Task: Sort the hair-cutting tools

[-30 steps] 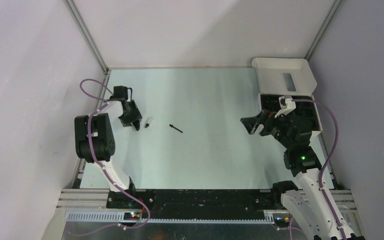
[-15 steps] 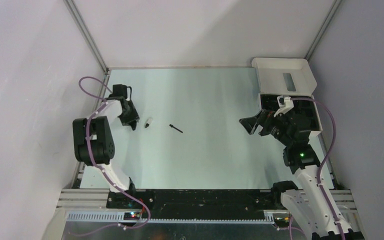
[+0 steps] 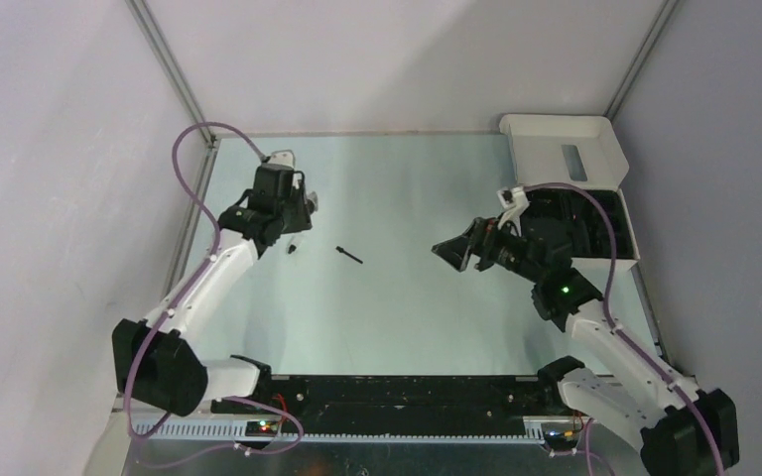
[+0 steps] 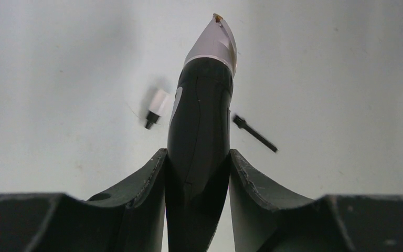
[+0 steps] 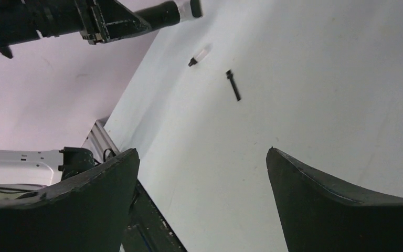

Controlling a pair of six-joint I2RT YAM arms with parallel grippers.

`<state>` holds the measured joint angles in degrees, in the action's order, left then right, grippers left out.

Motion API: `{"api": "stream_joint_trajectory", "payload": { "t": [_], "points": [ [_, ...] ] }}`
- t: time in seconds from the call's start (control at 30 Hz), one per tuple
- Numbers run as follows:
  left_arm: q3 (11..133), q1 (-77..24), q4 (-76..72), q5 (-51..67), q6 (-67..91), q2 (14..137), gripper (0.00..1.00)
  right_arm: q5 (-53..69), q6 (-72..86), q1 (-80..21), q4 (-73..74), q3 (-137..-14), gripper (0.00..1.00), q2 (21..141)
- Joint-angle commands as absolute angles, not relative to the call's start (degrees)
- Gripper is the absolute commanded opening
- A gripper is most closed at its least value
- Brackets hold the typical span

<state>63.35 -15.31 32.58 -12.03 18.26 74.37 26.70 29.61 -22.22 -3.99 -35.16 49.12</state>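
Observation:
My left gripper (image 4: 197,155) is shut on the black tapered trimmer body (image 4: 202,115), whose silver tip points away, and holds it above the table; in the top view this gripper (image 3: 296,206) is left of centre. Below it on the table lie a short black-and-white cylinder (image 4: 155,107) (image 3: 295,243) and a thin black stick (image 4: 254,133) (image 3: 349,255). My right gripper (image 5: 202,152) (image 3: 448,250) is open and empty, raised over the table right of centre. It faces the stick (image 5: 233,85) and the cylinder (image 5: 198,56).
A white box (image 3: 627,233) with a black moulded insert stands at the back right, its printed lid (image 3: 566,149) folded open behind it. Enclosure walls close in on the left, back and right. My left arm (image 5: 84,18) crosses the top of the right wrist view.
My left arm has stretched out and risen from low at the left edge, carrying the trimmer body farther and to the right. My right gripper has moved left, away from the box.

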Motion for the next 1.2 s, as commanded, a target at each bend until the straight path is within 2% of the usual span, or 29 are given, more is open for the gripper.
{"api": "stream_joint_trajectory", "payload": {
  "t": [0.0,0.17,0.27,0.57,0.83,1.03,1.17],
  "points": [
    [61.08,-19.81,31.26,-13.99,20.68,70.14,0.0,22.17,32.71,-27.49,-11.32,-37.75,0.94,54.24],
    [56.67,-28.66,27.11,-14.82,23.05,66.82,0.0,17.45,35.39,-32.05,-11.67,-37.71,0.94,58.53],
    [53.64,-33.39,24.44,-15.35,24.38,65.37,0.0,16.26,42.12,-33.12,-14.02,-37.64,0.94,62.48],
    [51.02,-43.97,19.54,-19.55,22.48,63.81,0.0,16.68,62.63,-36.34,-27.23,-37.69,0.98,74.14],
    [49.22,-53.03,14.4,-24.77,18.5,61.8,0.0,21.63,71.73,-36.64,-34.76,-39.34,0.97,82.84],
    [48.15,-59.32,10.59,-28.93,14.35,61.26,0.0,24.67,75.72,-36.88,-40.82,-39.37,0.93,87.45],
    [47.18,-61.83,7.97,-31.26,12.72,60.78,0.0,26.23,77.68,-37.13,-44.15,-39.36,0.86,89.8]
  ]
}}
